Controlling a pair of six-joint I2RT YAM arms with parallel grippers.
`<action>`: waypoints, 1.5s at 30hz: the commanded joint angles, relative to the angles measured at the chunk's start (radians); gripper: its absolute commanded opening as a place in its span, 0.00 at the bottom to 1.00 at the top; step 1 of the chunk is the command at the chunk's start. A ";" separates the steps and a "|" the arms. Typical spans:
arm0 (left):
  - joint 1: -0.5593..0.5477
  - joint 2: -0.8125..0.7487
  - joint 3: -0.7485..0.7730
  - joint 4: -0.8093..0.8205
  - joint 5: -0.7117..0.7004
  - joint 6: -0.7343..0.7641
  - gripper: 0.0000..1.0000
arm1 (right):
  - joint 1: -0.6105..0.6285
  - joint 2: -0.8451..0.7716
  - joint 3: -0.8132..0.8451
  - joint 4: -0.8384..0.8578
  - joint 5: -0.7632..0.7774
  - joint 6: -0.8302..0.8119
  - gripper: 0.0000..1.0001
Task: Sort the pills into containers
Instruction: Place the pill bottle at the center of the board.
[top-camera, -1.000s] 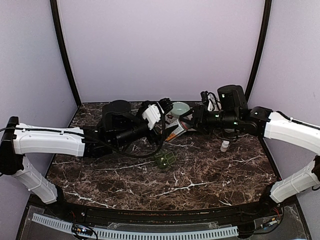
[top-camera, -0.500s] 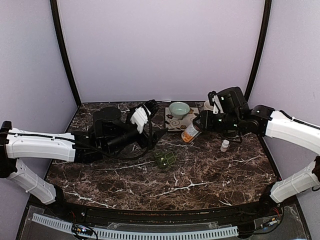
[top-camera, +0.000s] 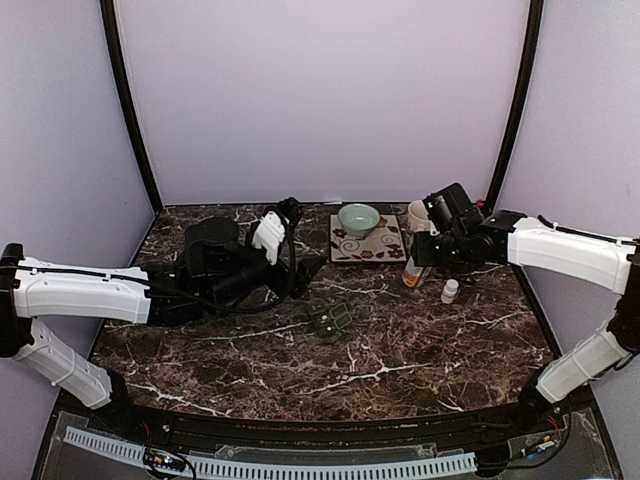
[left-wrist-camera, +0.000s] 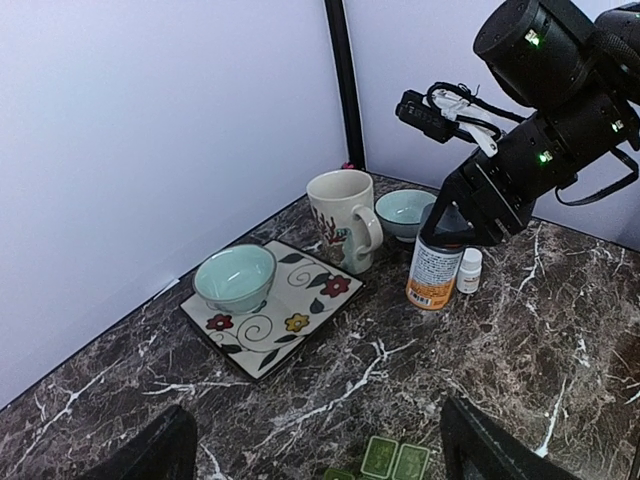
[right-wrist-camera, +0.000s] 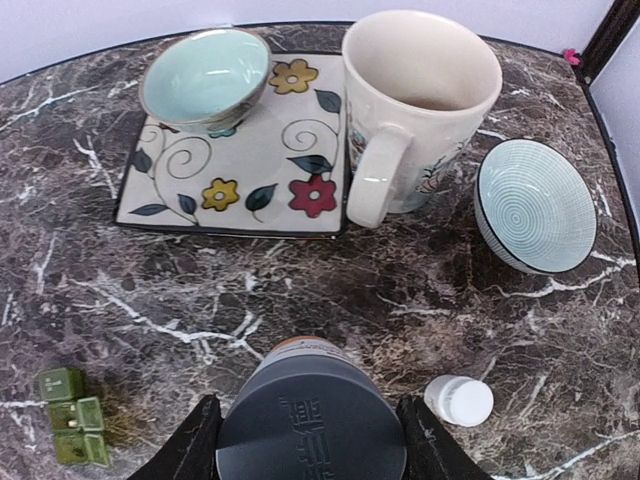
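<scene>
My right gripper (right-wrist-camera: 311, 442) is shut on the dark grey cap of an orange pill bottle (left-wrist-camera: 435, 272), which is held tilted above the marble. The same bottle (top-camera: 412, 272) hangs below my right gripper (top-camera: 422, 252), just left of a small white bottle (top-camera: 450, 291). The containers (top-camera: 329, 319), a short dark-green strip of lidded squares, lie mid-table, apart from both arms, and show again low in the left wrist view (left-wrist-camera: 397, 460) and low left in the right wrist view (right-wrist-camera: 72, 428). My left gripper (left-wrist-camera: 320, 462) is open and empty above them. No loose pills show.
A flowered square plate (top-camera: 372, 248) carries a pale green bowl (top-camera: 358, 217) at the back. Beside it stand a cream mug (right-wrist-camera: 420, 110) and a blue striped bowl (right-wrist-camera: 535, 205). The small white bottle (right-wrist-camera: 458, 400) is close to my right fingers.
My right gripper carried the orange bottle to the right and turned it nearer to upright, still leaning, beside the white bottle. My left arm drew back to the left, away from the plate.
</scene>
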 joint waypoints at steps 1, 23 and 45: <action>0.027 -0.041 -0.031 -0.008 0.023 -0.080 0.87 | -0.029 0.050 -0.014 0.064 0.061 -0.044 0.00; 0.042 -0.029 -0.068 -0.002 0.045 -0.133 0.87 | -0.079 0.149 -0.052 0.104 0.061 -0.048 0.06; 0.055 -0.013 -0.065 -0.004 0.068 -0.150 0.87 | -0.090 0.130 -0.045 0.096 0.036 -0.042 0.54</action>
